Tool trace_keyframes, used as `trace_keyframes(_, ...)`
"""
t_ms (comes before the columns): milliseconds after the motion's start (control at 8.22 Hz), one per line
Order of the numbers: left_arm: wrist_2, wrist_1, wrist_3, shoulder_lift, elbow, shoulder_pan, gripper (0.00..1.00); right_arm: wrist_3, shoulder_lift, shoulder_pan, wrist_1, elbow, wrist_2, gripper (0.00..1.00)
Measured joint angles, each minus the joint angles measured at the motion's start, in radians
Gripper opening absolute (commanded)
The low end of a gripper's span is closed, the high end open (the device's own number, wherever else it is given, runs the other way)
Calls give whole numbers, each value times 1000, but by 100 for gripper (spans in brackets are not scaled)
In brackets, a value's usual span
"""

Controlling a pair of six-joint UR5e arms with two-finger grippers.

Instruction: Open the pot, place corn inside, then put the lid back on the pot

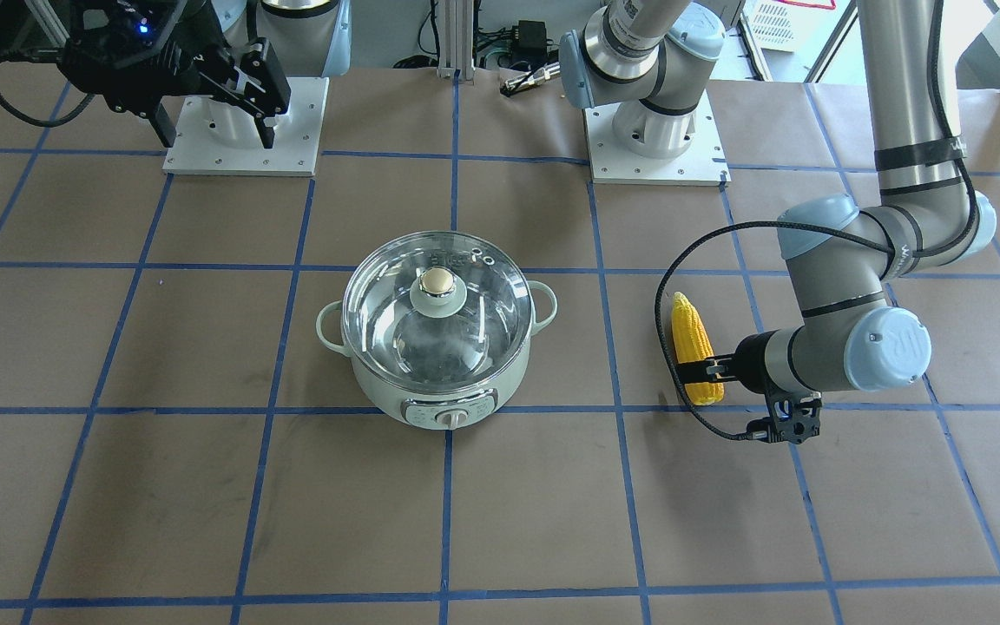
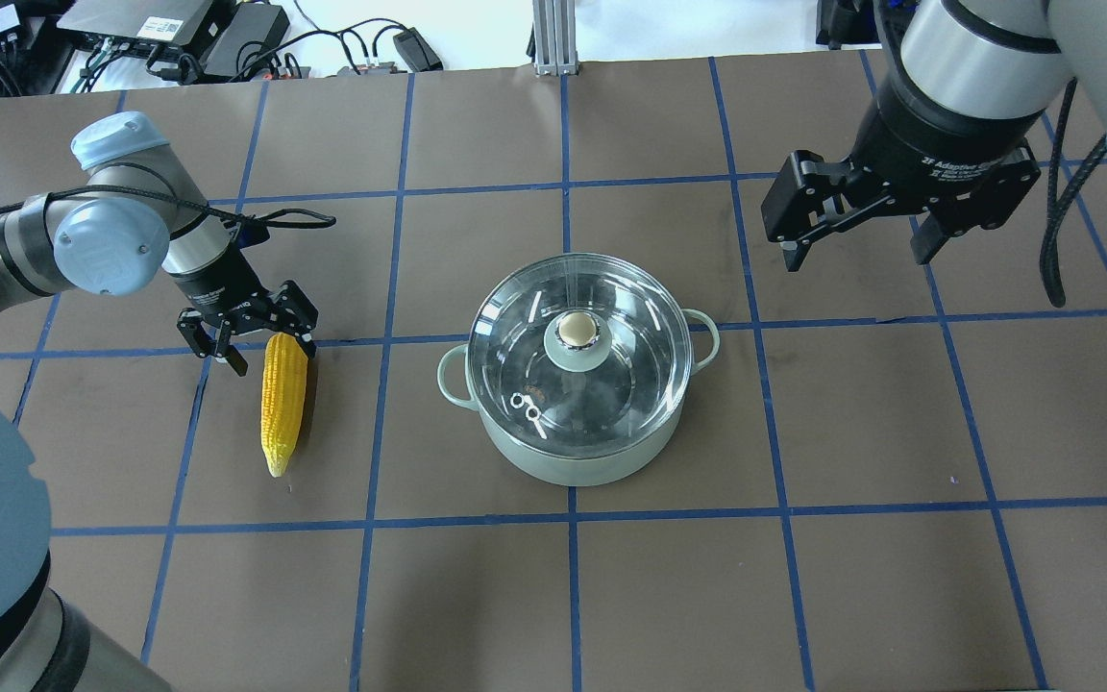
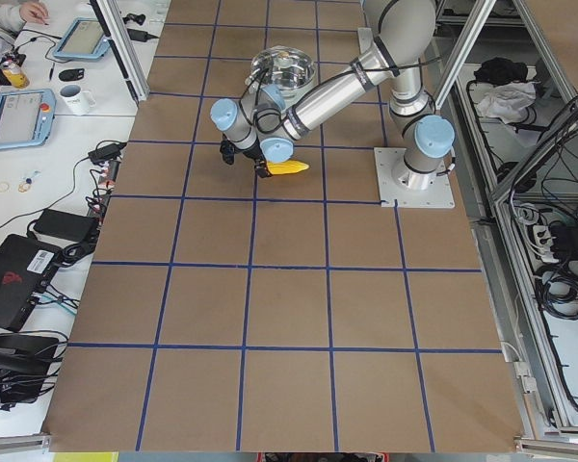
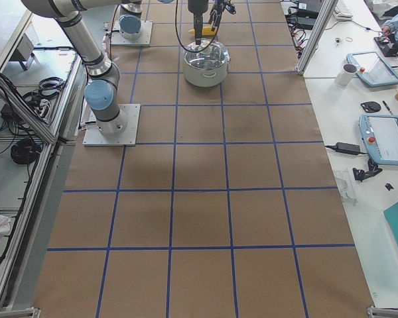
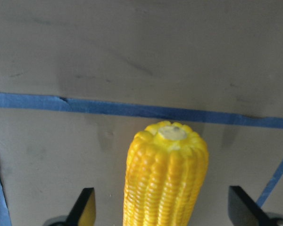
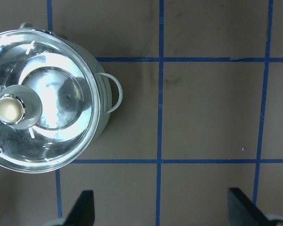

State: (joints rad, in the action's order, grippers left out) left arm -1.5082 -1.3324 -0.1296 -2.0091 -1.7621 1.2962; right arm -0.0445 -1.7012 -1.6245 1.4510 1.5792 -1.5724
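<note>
One lid [image 2: 577,333] on pot [image 2: 563,467]; left tool [image 2: 272,358] open astride corn [image 2: 282,404].

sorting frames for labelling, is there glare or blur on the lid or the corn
Overhead exterior: white streak reflections on the lid, otherwise see-through. Right wrist-mounted: bright glare patches across the glass. Left wrist-mounted: the corn is very close and slightly soft, kernels distinct.

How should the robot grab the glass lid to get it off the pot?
Grab the knob in the middle of the lid, coming straight down. It's the only part sticking up; the rest lies flat on the pot.
</note>
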Motion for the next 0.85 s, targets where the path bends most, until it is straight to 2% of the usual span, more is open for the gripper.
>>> trace_keyframes(122, 0, 0, 1, -8, -3, 0, 98, 0, 0, 0, 0, 0, 0, 100)
trace_keyframes(243, -1, -1, 2, -14, -5, 0, 67, -2, 0, 0, 0, 1, 2, 100)
trace_keyframes(365, 0, 0, 3, -17, -6, 0, 14, -3, 3, -1, 1, 3, 6, 100)
trace_keyframes(487, 1, 0, 5, -19, -6, 0, 0, -2, 7, -1, 6, 4, 7, 100)
trace_keyframes(852, 10, -8, 75, -3, -6, 1, 0, -83, 78, -22, 116, 4, 19, 100)
